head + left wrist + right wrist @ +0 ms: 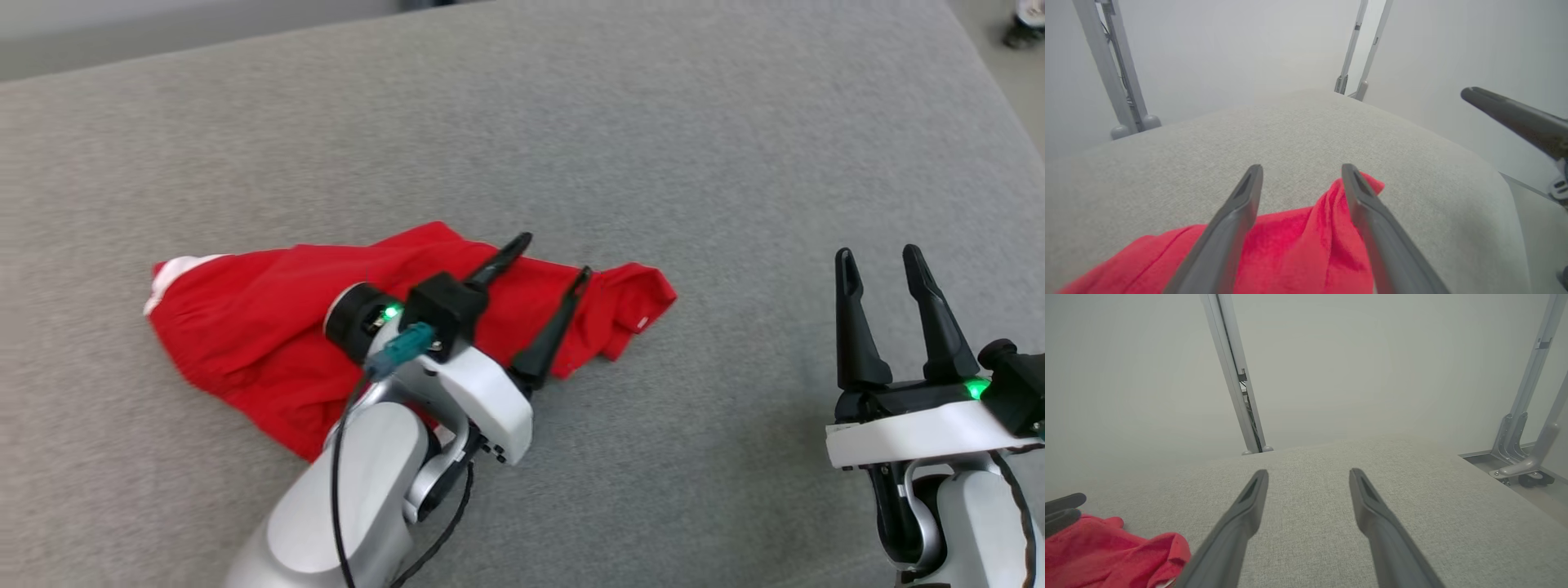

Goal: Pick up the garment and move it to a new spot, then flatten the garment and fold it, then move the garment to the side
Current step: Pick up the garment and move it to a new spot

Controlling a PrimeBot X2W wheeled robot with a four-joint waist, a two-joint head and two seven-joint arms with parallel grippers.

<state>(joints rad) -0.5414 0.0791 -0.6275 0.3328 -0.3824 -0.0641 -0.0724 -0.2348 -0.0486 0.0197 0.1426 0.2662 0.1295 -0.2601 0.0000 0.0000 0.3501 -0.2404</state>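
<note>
Left pincer (553,255), fingers apart, hovers over the red garment (261,327) on grey padding (653,122); right pincer (878,253), also apart, stands aside.

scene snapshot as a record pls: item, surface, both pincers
item: red garment, rumpled, not folded, lying flat on the surface
surface: grey fabric surface
left: left pincer open, over the garment's right part, not gripping it
right: right pincer open, empty, over bare fabric to the garment's right
</note>
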